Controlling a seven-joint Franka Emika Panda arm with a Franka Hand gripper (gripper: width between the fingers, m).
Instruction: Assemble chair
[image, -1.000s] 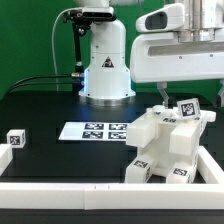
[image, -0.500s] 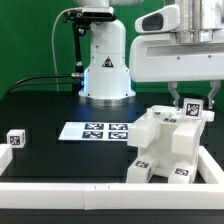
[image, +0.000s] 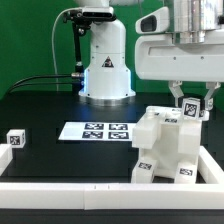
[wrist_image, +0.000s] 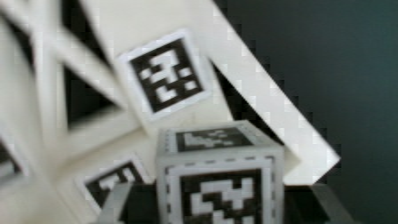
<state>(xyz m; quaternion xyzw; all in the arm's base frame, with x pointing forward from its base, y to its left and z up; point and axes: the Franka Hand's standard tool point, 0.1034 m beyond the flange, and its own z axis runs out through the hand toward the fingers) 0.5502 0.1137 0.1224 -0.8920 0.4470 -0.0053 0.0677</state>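
The partly built chair is a white blocky structure with black-and-white tags, standing at the exterior view's right on the black table. My gripper hangs over its far right corner, shut on a small white tagged chair piece at the top of the structure. I cannot tell whether the piece touches the structure. In the wrist view the held piece sits between my dark fingers, with a tagged chair panel behind it. A loose small tagged chair block lies at the exterior view's left.
The marker board lies flat mid-table in front of the robot base. A white border rail runs along the front edge and the exterior view's right side.
My gripper has stayed in place and closed on the small piece. The chair structure under it has shifted a little. The left block has not moved.
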